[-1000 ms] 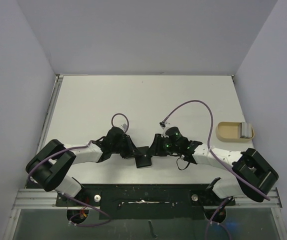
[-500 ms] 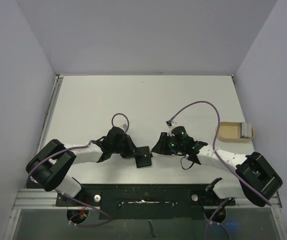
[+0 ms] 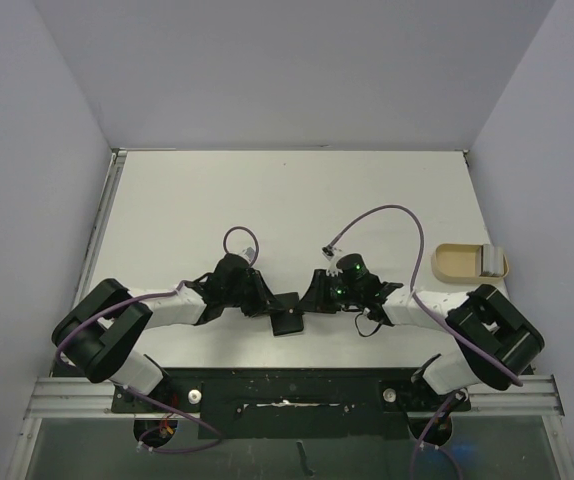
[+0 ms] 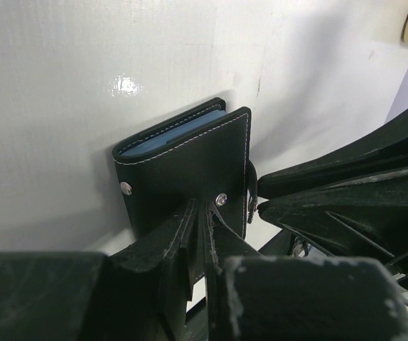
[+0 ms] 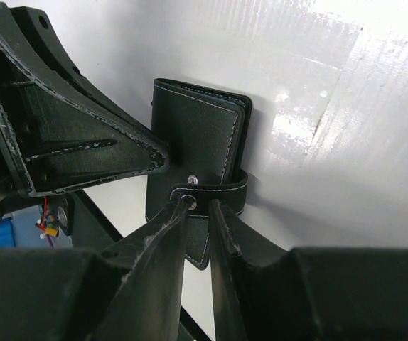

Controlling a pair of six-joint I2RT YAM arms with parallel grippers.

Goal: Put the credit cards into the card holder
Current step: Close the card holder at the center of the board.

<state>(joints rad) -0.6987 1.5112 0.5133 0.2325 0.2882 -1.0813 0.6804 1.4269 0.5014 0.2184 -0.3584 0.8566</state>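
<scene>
Views | left wrist: card holder (image 4: pixel 183 167) blue edge | right wrist: snap tab (image 5: pixel 222 193)

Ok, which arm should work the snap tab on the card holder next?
Right, I'd say. The right gripper has the snap tab between its fingertips; the left gripper is clamped on the card holder cover, holding it steady.

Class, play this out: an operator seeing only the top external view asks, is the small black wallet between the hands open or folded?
Observer: Folded shut; the left wrist view shows the small black leather wallet with a blue lining edge.
Operator: Where is it gripped?
Observer: The right hand has its parted fingers at the wallet's snap tab.
Operator: And the other side?
Observer: The left hand clamps the wallet's near edge between two metal studs.
</scene>
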